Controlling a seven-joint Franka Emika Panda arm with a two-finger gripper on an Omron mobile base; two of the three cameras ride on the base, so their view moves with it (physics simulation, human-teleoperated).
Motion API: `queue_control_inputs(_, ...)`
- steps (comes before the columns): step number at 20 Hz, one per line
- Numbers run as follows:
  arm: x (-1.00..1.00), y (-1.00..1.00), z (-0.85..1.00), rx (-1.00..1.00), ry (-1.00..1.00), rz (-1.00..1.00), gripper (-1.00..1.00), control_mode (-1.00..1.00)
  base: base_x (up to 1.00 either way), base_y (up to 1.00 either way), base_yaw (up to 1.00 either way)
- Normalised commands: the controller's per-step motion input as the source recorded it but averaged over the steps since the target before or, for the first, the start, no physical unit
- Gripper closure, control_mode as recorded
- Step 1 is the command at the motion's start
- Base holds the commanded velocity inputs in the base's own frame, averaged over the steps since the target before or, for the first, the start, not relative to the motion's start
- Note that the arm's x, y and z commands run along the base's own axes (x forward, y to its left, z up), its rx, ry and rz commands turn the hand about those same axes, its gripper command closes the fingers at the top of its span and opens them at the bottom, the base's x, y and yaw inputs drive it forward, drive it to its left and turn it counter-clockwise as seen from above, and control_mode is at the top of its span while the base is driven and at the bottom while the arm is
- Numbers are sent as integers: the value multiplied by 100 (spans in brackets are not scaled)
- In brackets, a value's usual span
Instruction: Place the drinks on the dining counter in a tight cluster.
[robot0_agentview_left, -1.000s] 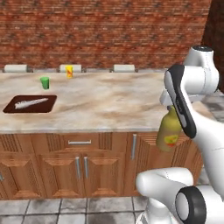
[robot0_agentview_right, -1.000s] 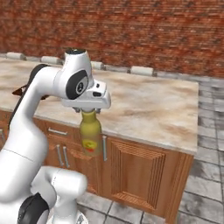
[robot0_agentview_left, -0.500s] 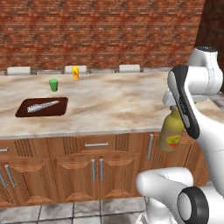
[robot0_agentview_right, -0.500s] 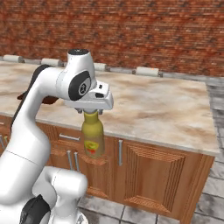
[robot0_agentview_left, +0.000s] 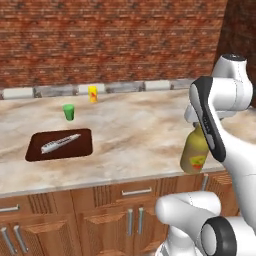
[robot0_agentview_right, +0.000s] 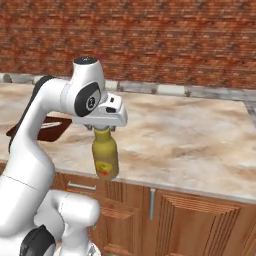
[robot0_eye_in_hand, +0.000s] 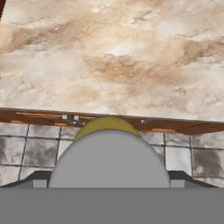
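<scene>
Below the end effector (robot0_agentview_right: 103, 128) hangs the tall olive-yellow bottle (robot0_agentview_right: 104, 156), gripped at its grey cap (robot0_eye_in_hand: 109, 159) with the jaws clamped on it, long axis upright and label facing outward. It is held off the near edge of the dining counter (robot0_agentview_right: 185, 145): the hand view looks down past the cap and shows floor tiles beneath the bottle, with the marble top lying ahead beyond the wooden front. In the left base view the bottle (robot0_agentview_left: 194, 153) overlaps the counter (robot0_agentview_left: 130, 140) edge at the right end, its base apparently slightly higher than the top. Judgement: the placing move must carry it forward over the marble before lowering. A green cup (robot0_agentview_left: 68, 112), a yellow cup (robot0_agentview_left: 93, 93) and a dark board (robot0_agentview_left: 60, 144) stand well apart to the left
</scene>
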Motion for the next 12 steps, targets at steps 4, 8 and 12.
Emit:
queue_control_inputs(4,0,0,0,0,0,0,100,100,100,0,-9)
queue_control_inputs(8,0,0,0,0,0,0,100,100,67,0,-6)
queue_control_inputs(12,0,0,0,0,0,0,100,100,0,0,0)
